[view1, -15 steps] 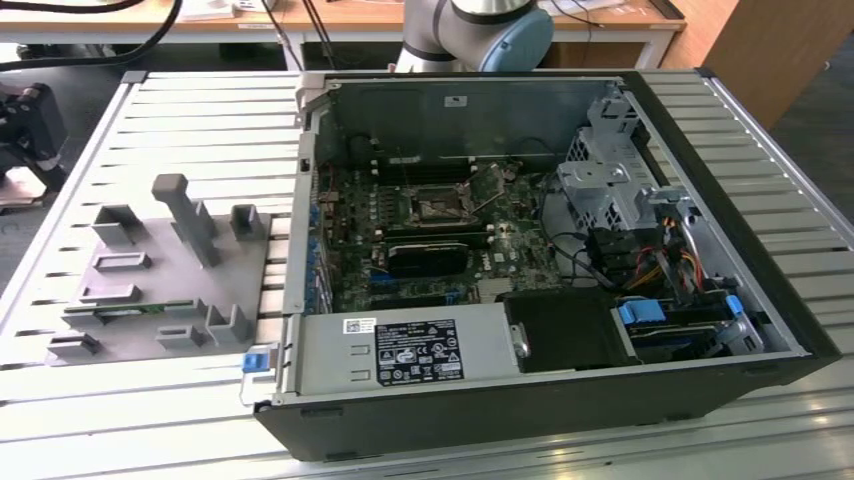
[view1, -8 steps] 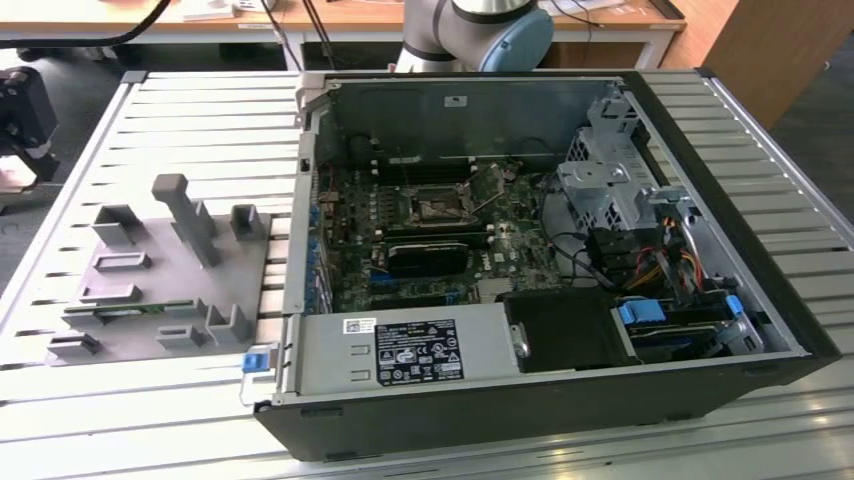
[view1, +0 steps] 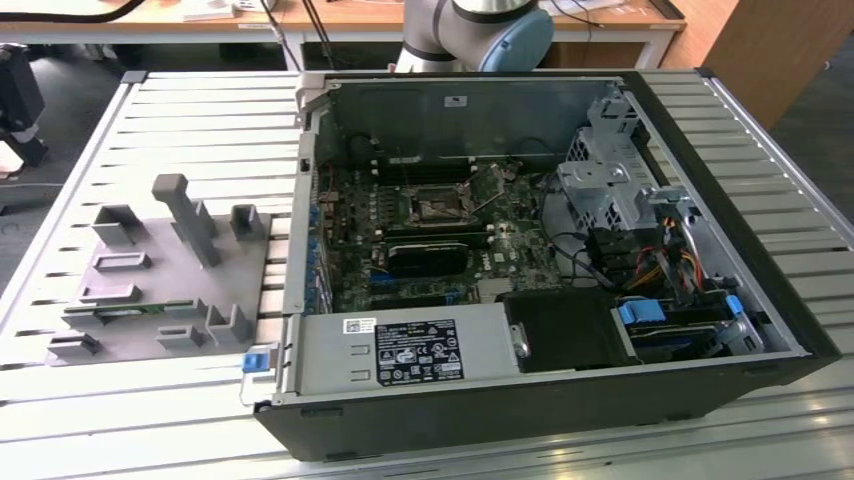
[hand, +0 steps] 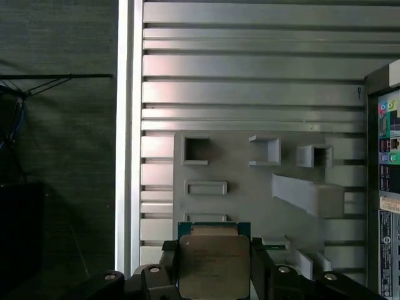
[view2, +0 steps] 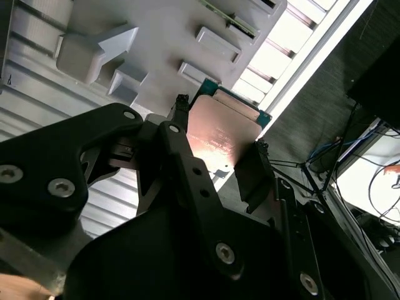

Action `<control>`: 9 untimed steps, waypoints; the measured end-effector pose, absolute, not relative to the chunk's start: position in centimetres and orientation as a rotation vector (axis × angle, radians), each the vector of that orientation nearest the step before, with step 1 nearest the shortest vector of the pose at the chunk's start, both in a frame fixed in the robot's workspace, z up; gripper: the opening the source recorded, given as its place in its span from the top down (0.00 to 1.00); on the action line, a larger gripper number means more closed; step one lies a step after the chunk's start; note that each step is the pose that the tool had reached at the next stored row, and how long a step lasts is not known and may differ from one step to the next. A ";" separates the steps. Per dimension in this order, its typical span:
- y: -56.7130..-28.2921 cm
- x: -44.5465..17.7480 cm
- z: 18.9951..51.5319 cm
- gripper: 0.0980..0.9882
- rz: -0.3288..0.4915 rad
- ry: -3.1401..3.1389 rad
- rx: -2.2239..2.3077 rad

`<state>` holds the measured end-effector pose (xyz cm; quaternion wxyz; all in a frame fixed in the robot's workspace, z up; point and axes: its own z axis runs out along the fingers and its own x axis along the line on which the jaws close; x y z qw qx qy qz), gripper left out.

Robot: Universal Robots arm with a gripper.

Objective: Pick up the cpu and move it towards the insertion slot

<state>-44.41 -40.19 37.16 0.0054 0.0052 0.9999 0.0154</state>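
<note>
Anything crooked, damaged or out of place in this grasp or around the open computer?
Nothing stands out. The cpu is held level and square in the gripper, over the grey fixture plate, with no visible damage. In the exterior view, the insertion slot lies uncovered inside the open case.

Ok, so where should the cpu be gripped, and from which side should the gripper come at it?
By two opposite edges, closing in along its plane. The cpu is a thin flat square, so the edges give purchase; the gripper pinches it so, leaving both faces bare.
</note>
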 end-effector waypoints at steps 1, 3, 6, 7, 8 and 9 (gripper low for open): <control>-40.2 -44.4 37.3 0.50 0.048 3.130 0.016; -40.2 -44.4 37.3 0.50 0.048 3.130 0.016; -40.2 -44.4 37.4 0.50 0.048 3.130 0.016; -40.2 -44.3 37.4 0.50 0.048 3.130 0.016; -40.2 -44.3 37.4 0.50 0.048 3.130 0.016; -40.2 -44.2 37.4 0.50 0.048 3.130 0.016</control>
